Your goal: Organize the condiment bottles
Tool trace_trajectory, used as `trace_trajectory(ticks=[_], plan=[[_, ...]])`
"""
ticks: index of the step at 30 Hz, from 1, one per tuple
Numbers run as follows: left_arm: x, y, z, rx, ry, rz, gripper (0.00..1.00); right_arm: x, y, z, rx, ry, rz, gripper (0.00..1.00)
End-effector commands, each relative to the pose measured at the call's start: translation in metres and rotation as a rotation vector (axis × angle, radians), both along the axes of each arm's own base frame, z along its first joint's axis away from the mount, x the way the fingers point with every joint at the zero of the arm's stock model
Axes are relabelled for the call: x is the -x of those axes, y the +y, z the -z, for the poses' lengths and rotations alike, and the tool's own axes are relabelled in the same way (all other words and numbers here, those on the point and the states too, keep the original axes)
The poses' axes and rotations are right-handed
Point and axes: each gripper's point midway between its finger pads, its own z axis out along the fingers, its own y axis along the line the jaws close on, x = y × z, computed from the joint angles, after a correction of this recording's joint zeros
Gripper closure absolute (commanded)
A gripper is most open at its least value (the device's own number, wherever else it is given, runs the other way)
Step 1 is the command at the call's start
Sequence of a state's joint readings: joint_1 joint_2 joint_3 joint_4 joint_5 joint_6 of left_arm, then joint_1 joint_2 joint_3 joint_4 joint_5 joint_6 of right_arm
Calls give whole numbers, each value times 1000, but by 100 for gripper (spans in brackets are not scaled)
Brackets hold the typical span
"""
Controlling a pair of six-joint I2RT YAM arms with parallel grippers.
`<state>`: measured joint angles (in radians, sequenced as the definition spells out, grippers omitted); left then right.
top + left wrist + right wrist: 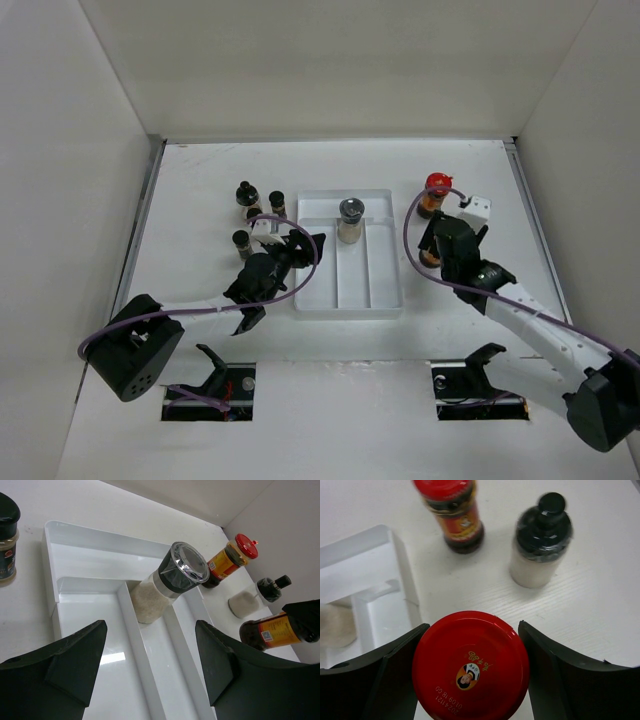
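Observation:
My right gripper is shut on a red-capped bottle of dark sauce, just right of the white tray; it shows in the top view too. A second red-capped bottle and a whitish bottle with a black cap stand beyond it. A silver-capped grinder bottle stands in the tray's middle lane. My left gripper is open and empty over the tray's left part. Three small black-capped jars stand left of the tray.
The tray has long lanes and a cross compartment at its far end. White walls close in the table on the left, back and right. Two openings sit in the table's near edge by the arm bases.

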<state>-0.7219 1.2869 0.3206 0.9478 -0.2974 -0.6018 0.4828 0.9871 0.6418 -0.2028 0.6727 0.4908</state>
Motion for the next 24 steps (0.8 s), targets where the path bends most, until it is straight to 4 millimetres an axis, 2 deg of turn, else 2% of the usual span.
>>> trace_trajectory(ticks=[1,2,4,8,13,19,24], plan=[[-2,-2,-22,61,-55,7,29,-18,35,-79,-89,-219,-58,46],[-2,0,-22,61,-55,4,29,-18,45,-81,-92,-219,-86,46],[-2,2,-25,64,-61,-3,29,-20,81,-85,-114,-220,-183,46],[-6,8,-22,63,-56,-22,30,-21,138,-92,-172,-235,-318,46],[-5,11,-25,70,-63,-26,30,-23,185,-92,-190,-241,-412,46],[-6,11,-23,68,-59,-26,30,-30,219,-79,-205,-222,-474,46],[-5,11,-24,66,-61,-25,30,-38,229,-63,-185,-203,-484,46]])
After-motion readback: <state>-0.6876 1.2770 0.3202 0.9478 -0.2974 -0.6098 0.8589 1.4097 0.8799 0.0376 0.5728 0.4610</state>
